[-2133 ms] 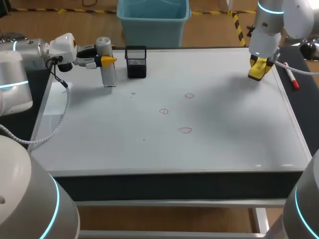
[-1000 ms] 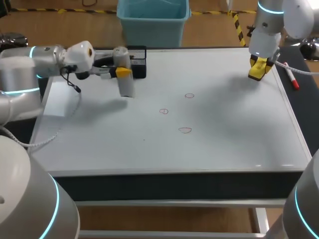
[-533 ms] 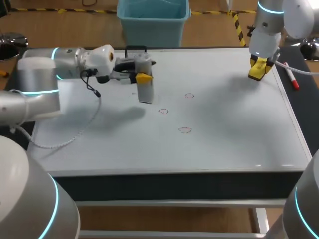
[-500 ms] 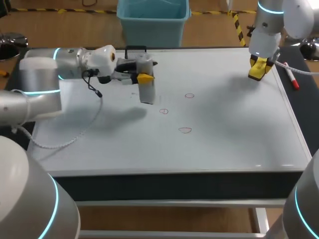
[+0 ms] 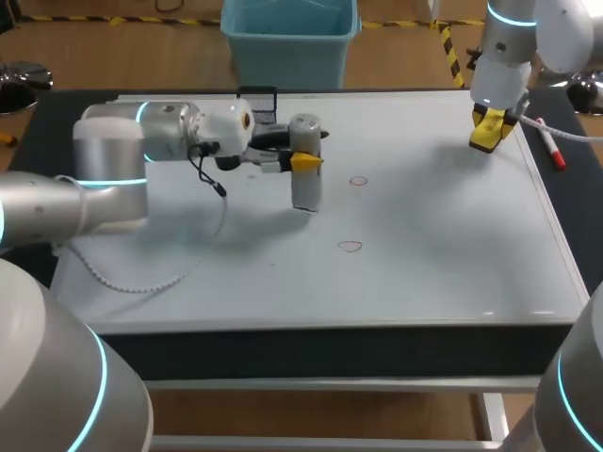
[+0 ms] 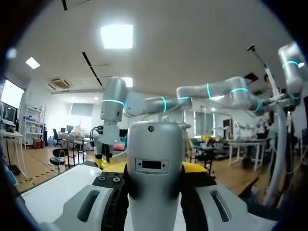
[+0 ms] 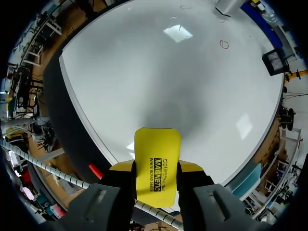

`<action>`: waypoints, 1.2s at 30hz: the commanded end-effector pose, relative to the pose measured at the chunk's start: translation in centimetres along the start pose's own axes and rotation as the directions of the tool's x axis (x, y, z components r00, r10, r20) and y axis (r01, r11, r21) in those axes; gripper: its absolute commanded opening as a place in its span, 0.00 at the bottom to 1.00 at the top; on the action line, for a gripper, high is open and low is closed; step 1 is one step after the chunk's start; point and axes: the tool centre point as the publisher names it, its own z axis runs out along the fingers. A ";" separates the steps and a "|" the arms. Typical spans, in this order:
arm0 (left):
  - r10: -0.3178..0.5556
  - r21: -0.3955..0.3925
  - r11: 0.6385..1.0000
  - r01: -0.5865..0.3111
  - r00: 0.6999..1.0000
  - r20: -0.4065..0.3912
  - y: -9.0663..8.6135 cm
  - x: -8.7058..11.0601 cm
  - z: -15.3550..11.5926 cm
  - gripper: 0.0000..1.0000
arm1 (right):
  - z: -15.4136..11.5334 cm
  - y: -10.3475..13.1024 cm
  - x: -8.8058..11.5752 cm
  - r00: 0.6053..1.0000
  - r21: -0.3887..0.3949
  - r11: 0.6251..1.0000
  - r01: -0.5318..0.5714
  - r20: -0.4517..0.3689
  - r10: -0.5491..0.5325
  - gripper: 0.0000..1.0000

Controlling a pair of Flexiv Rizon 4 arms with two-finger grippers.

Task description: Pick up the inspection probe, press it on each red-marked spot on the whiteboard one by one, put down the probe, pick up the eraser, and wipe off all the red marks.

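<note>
Left gripper: the left gripper is clamped on the upright silver-grey cylindrical inspection probe, one yellow-tipped finger on each side of it.
Change: within two seconds the left arm carries the probe from the far left of the white, flat whiteboard to its middle.
Probe now: its lower end stands at the whiteboard's middle, where a red ring showed a moment ago; that ring is now hidden beneath it.
Meaning: probably the first press, beginning or under way; I cannot tell whether it touches.
Red marks: the far ring and the near ring look unpressed.
Right gripper: the right gripper stays over the whiteboard's far right corner, closed on the yellow block eraser.
Writing: the eraser carries black print; the probe has a small dark panel with nothing legible.
</note>
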 end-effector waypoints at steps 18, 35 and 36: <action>0.010 -0.014 1.000 -0.010 1.000 0.001 1.9 0.2 0.9 0.00 | -0.1 -0.1 -0.1 1.000 -0.001 1.000 0.002 -0.005 -0.002 0.00; 0.026 -0.017 1.000 -0.027 0.999 -0.024 2.6 0.6 0.7 0.00 | -0.1 -0.1 -0.1 1.000 -0.001 1.000 0.002 -0.005 -0.002 0.00; 0.025 -0.016 1.000 -0.026 0.999 -0.024 2.7 0.6 0.7 0.00 | -0.1 -0.1 -0.1 1.000 -0.001 1.000 0.002 -0.005 -0.002 0.00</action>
